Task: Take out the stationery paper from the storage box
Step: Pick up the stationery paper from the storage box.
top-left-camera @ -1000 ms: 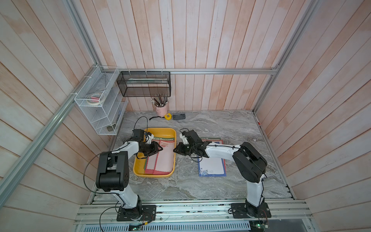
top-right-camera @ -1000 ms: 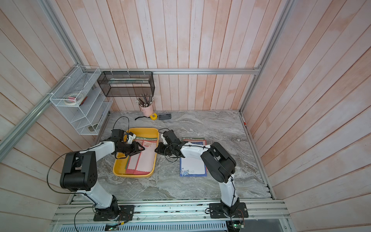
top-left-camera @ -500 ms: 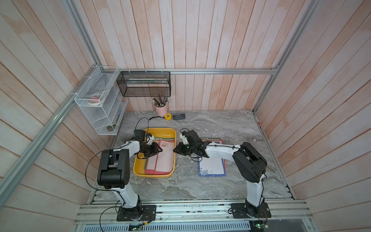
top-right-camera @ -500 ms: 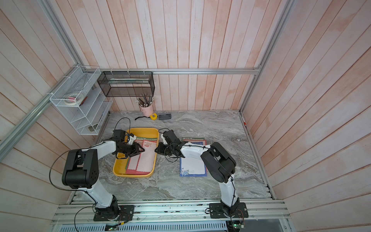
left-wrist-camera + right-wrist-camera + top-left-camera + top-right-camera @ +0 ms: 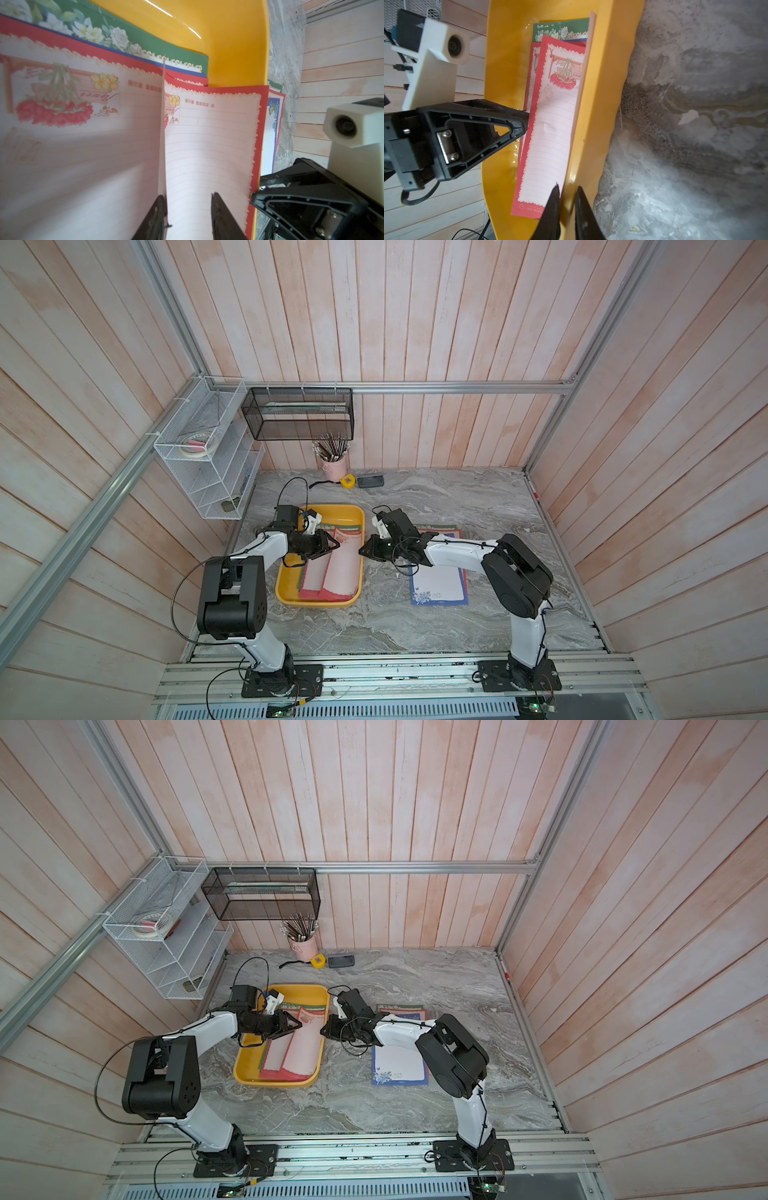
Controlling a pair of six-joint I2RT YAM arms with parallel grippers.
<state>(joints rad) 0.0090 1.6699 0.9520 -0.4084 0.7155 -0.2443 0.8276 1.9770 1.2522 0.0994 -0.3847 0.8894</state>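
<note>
While the left pincer (image 5: 188, 195) gapes astride half-hidden stationery paper (image 5: 207, 135), the right pincer (image 5: 566, 187) clamps the storage box (image 5: 602, 104).

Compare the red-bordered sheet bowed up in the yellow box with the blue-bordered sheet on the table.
The red-bordered sheet bows upward inside the storage box; the blue-bordered sheet lies flat on the table. The red-bordered sheet's centre is pinkish, the blue-bordered sheet's white. Both are rectangular sheets with decorative borders.

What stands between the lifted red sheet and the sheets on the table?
The storage box wall, with the right gripper clamped on its rim, separates the red sheet from the sheets on the table. The left gripper straddles that sheet's edge.
</note>
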